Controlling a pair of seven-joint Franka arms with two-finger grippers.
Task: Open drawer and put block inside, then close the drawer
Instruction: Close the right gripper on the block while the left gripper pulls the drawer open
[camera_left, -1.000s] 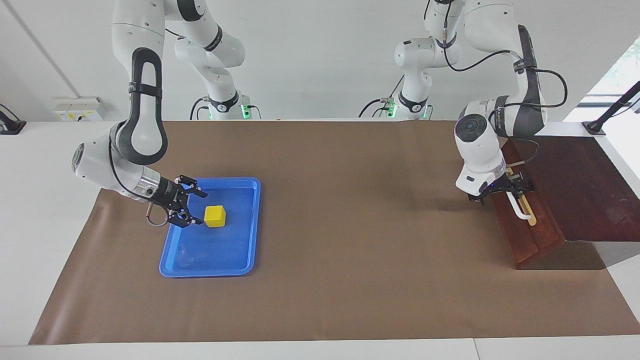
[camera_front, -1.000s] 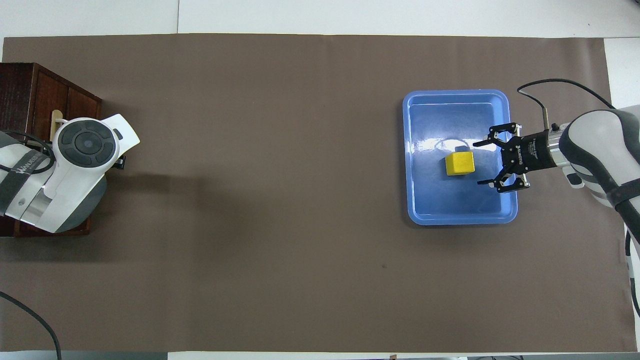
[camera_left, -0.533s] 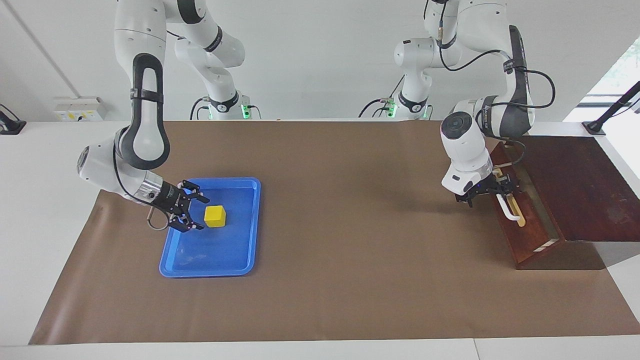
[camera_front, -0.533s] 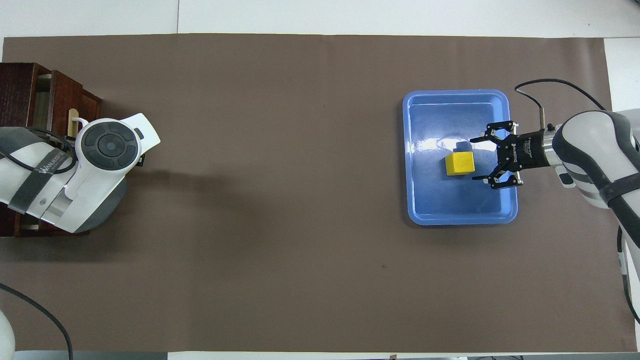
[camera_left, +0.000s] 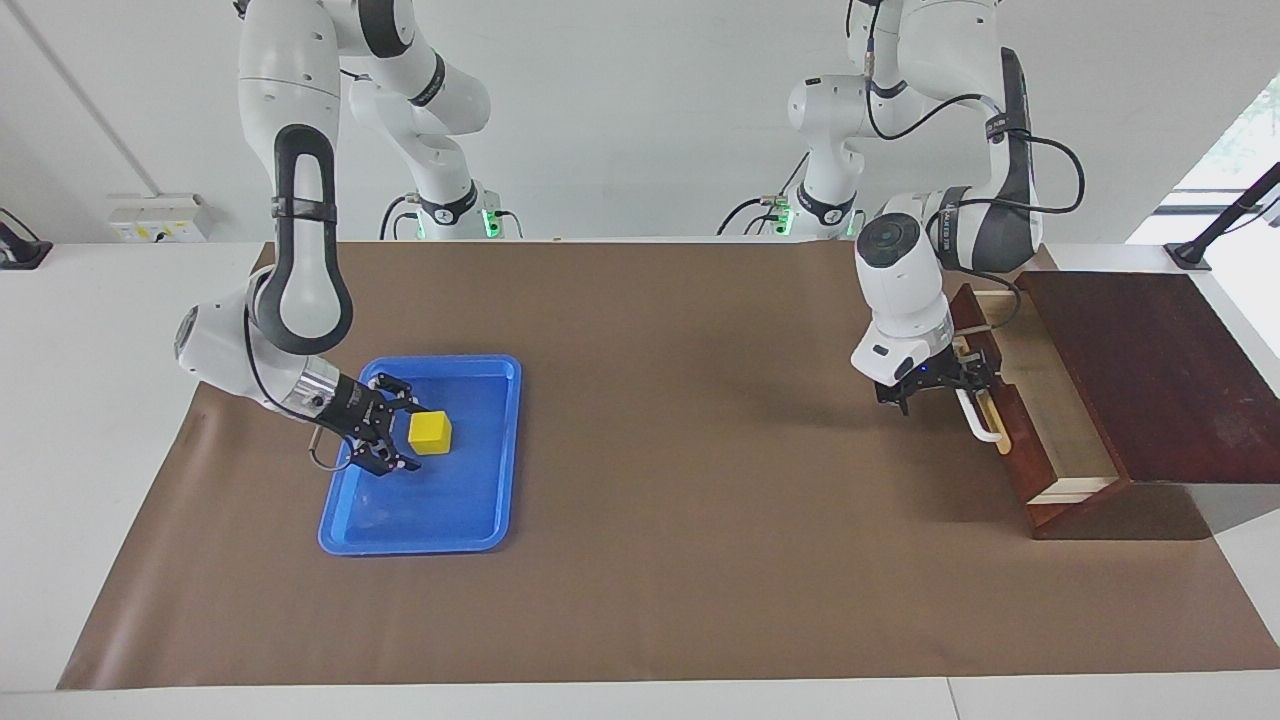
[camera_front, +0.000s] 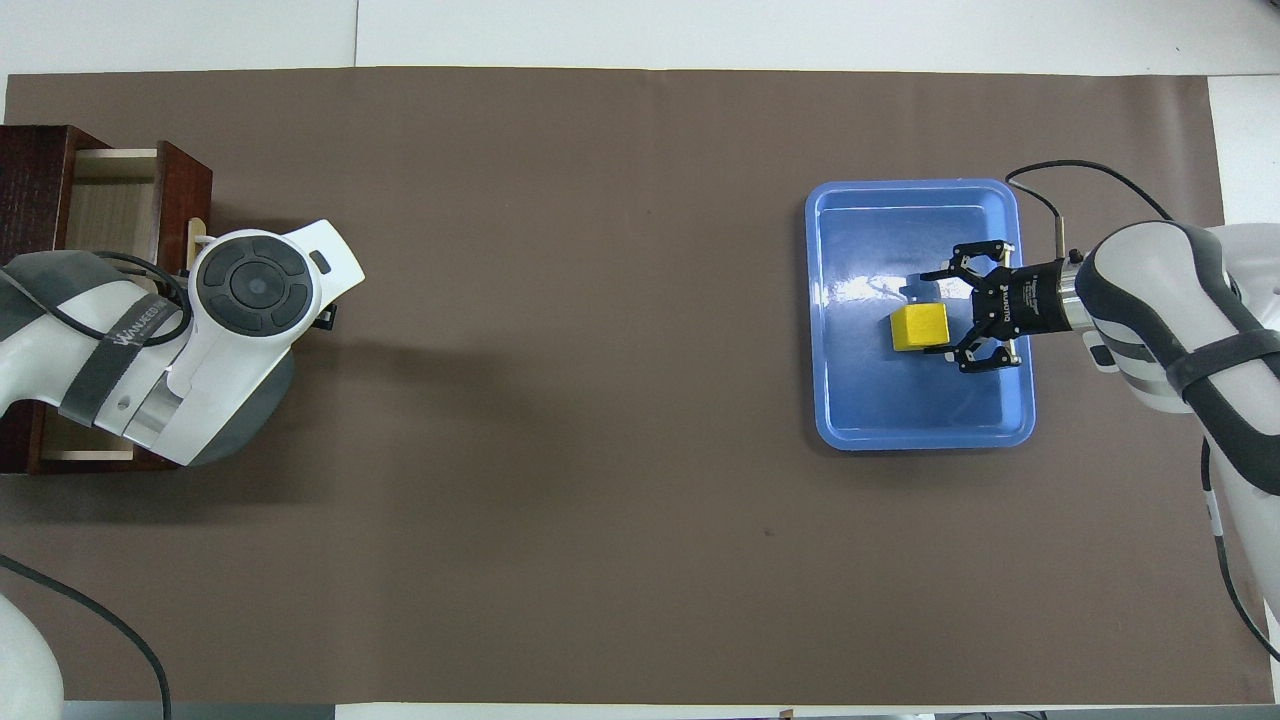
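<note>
The yellow block (camera_left: 430, 432) lies in the blue tray (camera_left: 470, 520) toward the right arm's end of the table. My right gripper (camera_left: 406, 437) is low over the tray, open, its fingers on either side of the block's near edge; it also shows in the overhead view (camera_front: 942, 316) at the block (camera_front: 920, 327). The dark wooden drawer (camera_left: 1040, 410) stands partly pulled out of its box (camera_left: 1150, 370), showing its pale inside (camera_front: 110, 200). My left gripper (camera_left: 958, 378) is open at the drawer's white handle (camera_left: 985, 425).
A brown mat (camera_left: 680, 500) covers the table between tray and drawer. The left arm's wrist (camera_front: 250, 290) hides the handle from above. White table edges border the mat.
My left gripper has pulled the drawer out toward the table's middle, baring the pale inside. My right gripper has moved in and lower, so that its open fingers now flank the block.
</note>
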